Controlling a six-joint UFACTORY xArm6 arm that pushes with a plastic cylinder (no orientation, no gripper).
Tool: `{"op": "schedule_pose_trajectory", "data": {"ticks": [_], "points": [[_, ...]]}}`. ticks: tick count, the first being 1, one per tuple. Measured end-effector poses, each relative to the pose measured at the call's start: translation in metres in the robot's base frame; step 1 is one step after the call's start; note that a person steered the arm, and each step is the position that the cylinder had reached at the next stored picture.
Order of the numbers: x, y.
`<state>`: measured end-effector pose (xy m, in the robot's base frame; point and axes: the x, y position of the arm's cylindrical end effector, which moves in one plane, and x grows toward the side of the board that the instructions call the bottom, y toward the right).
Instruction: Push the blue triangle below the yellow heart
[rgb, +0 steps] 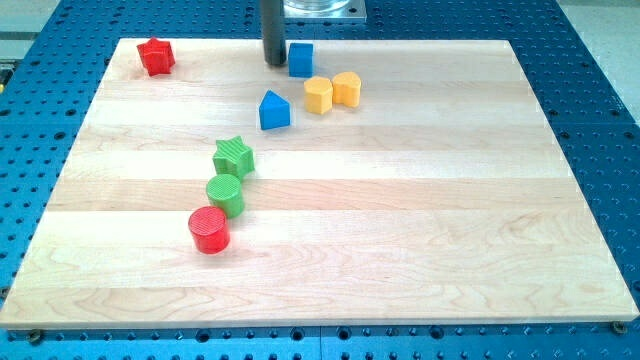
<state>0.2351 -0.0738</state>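
my tip (273, 62) rests just left of the blue cube (301, 59).

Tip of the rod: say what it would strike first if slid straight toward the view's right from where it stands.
My tip would meet the blue cube almost at once; it sits just to the view's right, though whether they touch is unclear.

Eight small blocks sit on the worktop (400, 250). Two are red: a red star (155, 56) and a red cylinder (209, 230). Two are green: a green star (233, 157) and a green cylinder (225, 194). Two are blue: a blue triangle (274, 110) and a blue cube (301, 59). Two are yellow: a yellow heart (347, 88) and a second yellow block (318, 95) whose shape is hard to make out. By shape that gives two stars, two cylinders, one triangle, one cube, one heart and one unclear. There is one worktop.
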Motion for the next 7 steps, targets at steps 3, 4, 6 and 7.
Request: {"op": "schedule_pose_trajectory", "data": {"ticks": [3,4,6,7], "points": [[0.084,-0.002],[0.085,-0.002],[0.107,0.006],[0.127,0.053]]}}
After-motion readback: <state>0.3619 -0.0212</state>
